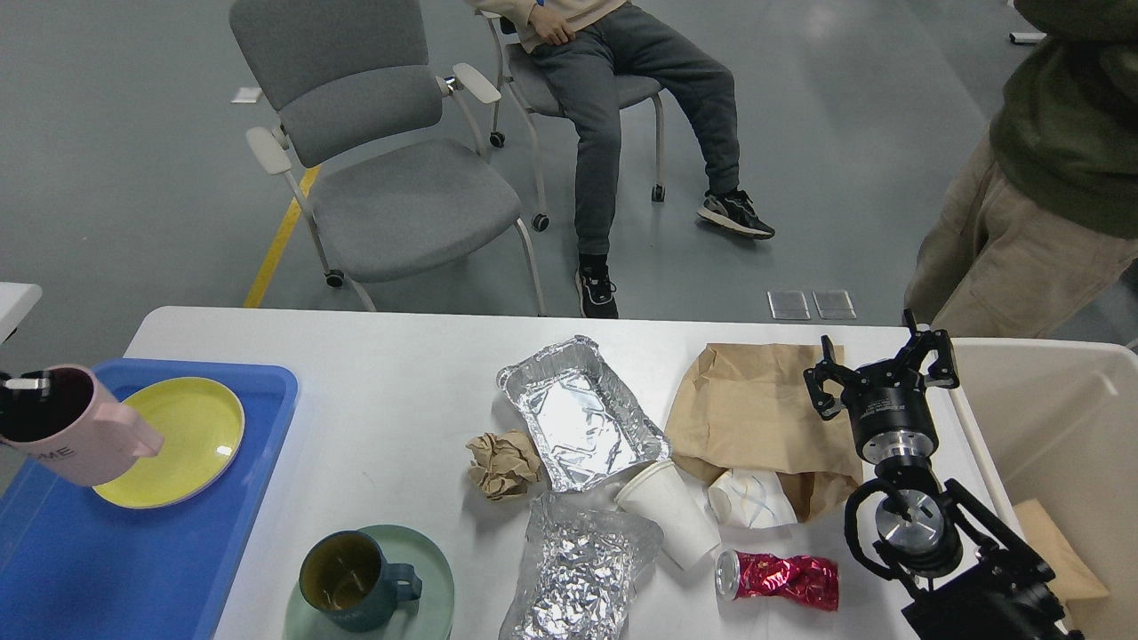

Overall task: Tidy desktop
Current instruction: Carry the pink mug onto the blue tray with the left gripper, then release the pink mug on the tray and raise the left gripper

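Now, pink mug (62,427) tilted over yellow plate (173,440) on blue tray (107,551), left tool barely visible, grip unclear, right tool (882,363) spread wide above cluttered white table (400,373).

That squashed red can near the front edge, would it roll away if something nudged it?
Probably not far: the crushed red can lies on its side, but its dented body should stop rolling. It likely feels light and may skid on the smooth desktop.

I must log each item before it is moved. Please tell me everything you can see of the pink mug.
The pink mug looks like glazed ceramic, with a dark inside and dark letters on its wall, partly cut off. It tilts, handle pointing right, at the picture's left edge above the blue tray, overlapping the yellow plate. A small metal part shows at its rim; the left gripper itself is mostly out of view.
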